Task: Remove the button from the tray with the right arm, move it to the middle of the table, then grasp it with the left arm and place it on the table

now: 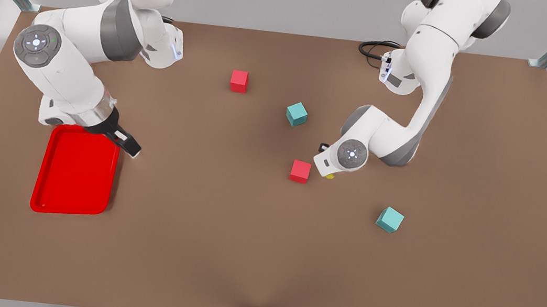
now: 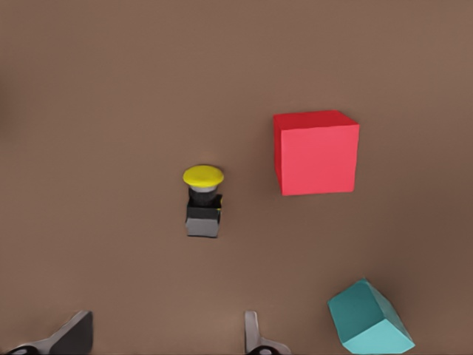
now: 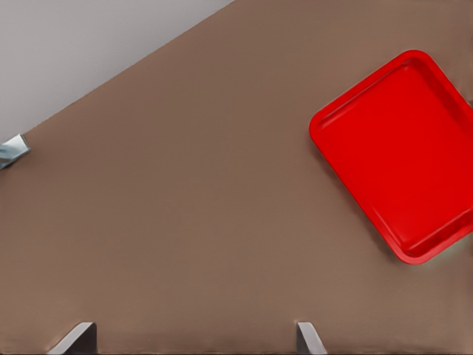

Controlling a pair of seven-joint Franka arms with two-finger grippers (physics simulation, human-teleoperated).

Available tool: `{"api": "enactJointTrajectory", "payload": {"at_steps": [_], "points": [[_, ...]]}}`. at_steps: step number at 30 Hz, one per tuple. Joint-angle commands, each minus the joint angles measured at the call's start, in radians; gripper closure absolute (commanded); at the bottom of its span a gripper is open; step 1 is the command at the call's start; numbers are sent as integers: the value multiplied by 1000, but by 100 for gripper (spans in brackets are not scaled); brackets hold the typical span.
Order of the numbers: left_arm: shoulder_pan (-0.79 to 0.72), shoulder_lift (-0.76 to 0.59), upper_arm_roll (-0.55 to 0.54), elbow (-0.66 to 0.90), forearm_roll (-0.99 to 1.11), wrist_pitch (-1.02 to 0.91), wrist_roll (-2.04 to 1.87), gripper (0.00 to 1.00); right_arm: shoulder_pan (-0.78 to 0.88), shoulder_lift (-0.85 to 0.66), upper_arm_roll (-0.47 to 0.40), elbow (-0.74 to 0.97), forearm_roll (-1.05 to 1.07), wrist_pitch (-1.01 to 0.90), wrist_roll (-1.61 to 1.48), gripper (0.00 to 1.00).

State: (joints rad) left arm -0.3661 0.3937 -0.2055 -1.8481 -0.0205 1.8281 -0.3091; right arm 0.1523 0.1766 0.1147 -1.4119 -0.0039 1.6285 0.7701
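The button [image 2: 203, 198], a yellow cap on a small black and grey body, rests on the brown table [image 1: 216, 230], apart from the fingers. My left gripper [image 2: 162, 337] hovers over it, open, both fingertips [image 2: 74, 334] showing at the frame edge. In the front view the button's yellow edge [image 1: 329, 176] peeks from under the arm on the front view's right, beside a red cube [image 1: 300, 171]. My right gripper [image 1: 123, 140] is open with nothing in it, at the far corner of the red tray [image 1: 75, 175] on the front view's left. The tray [image 3: 403, 148] holds nothing.
That red cube [image 2: 316, 151] and a teal cube [image 2: 369, 318] lie close to the button. Another red cube [image 1: 239, 81] and another teal cube [image 1: 296, 114] [image 1: 390, 219] are scattered mid-table. A black cable [image 1: 374, 48] lies at the far edge.
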Motion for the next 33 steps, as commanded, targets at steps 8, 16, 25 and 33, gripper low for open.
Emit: {"api": "enactJointTrajectory", "payload": {"at_steps": [8, 16, 25, 33], "points": [[-2, -29, -3, -373, 39, 823, -130, 0, -40, 7, -4, 70, -18, -194, -669, 0], [3, 31, -2, -362, 45, 861, -13, 0, -65, 7, 5, 76, 1, -207, -666, 0], [-4, 50, -2, -376, 45, 798, 54, 0, -63, 7, 19, 76, -42, -210, -658, 0], [3, 80, 0, -373, 44, 778, 76, 0, -13, 7, 19, 76, -114, -217, -666, 0]]}}
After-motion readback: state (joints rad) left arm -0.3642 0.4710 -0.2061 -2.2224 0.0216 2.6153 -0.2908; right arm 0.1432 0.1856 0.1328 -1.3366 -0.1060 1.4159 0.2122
